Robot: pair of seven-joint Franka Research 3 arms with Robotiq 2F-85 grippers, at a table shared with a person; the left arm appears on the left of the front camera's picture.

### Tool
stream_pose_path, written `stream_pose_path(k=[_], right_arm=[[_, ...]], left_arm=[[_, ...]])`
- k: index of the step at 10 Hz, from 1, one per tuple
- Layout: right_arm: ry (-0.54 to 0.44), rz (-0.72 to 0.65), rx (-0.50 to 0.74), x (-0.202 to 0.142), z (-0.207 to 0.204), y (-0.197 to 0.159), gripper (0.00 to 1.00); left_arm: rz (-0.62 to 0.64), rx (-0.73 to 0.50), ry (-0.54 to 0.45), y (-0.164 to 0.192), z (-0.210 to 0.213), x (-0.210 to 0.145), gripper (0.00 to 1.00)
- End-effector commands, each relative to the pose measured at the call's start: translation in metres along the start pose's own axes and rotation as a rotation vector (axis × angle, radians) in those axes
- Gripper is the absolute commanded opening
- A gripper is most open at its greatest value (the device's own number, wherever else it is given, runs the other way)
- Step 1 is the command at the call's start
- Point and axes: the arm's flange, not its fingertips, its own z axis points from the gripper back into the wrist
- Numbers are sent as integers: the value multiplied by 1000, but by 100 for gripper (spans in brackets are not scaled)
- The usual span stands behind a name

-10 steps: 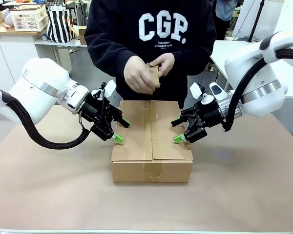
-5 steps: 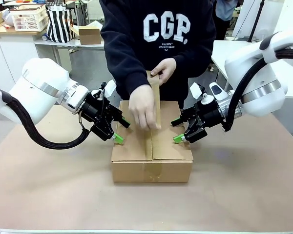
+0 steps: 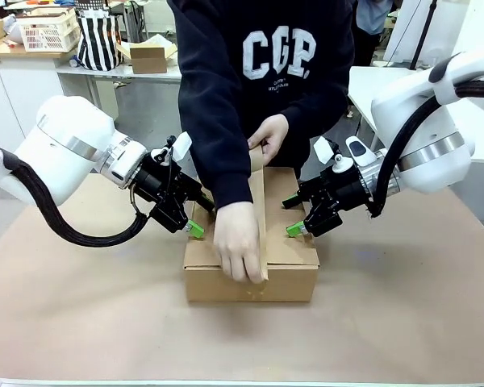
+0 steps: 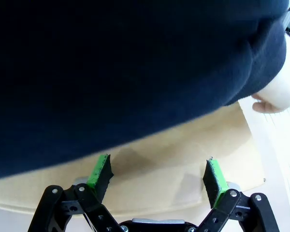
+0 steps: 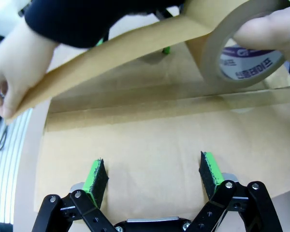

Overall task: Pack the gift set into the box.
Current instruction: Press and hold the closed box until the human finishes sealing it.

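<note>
Box (image 3: 251, 256) closed, long axis toward person; tape (image 5: 135, 53) stretched along seam.

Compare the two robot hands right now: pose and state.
The left hand sits at the box's left top edge, beside the person's sleeve; the right hand sits at the right top edge, facing the tape strip. The left points right, the right points left. Both are open, empty, green pads over the closed flaps.

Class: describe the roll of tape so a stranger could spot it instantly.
Start at the large brown box mid-table, between the two grippers. At its far edge, the person's hand holds the roll of tape: a brown ring with a purple-printed core, its strip stretched over the lid.
</note>
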Motion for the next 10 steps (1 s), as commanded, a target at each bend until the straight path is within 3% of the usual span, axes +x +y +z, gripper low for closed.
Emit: stream_pose_path(k=[1,10], right_arm=[[0,-2,5,-1,-1,-3,100],[0,-2,5,-1,-1,-3,100]], left_arm=[[-2,0,-8,-1,-1,-2,100],[-2,0,-8,-1,-1,-2,100]])
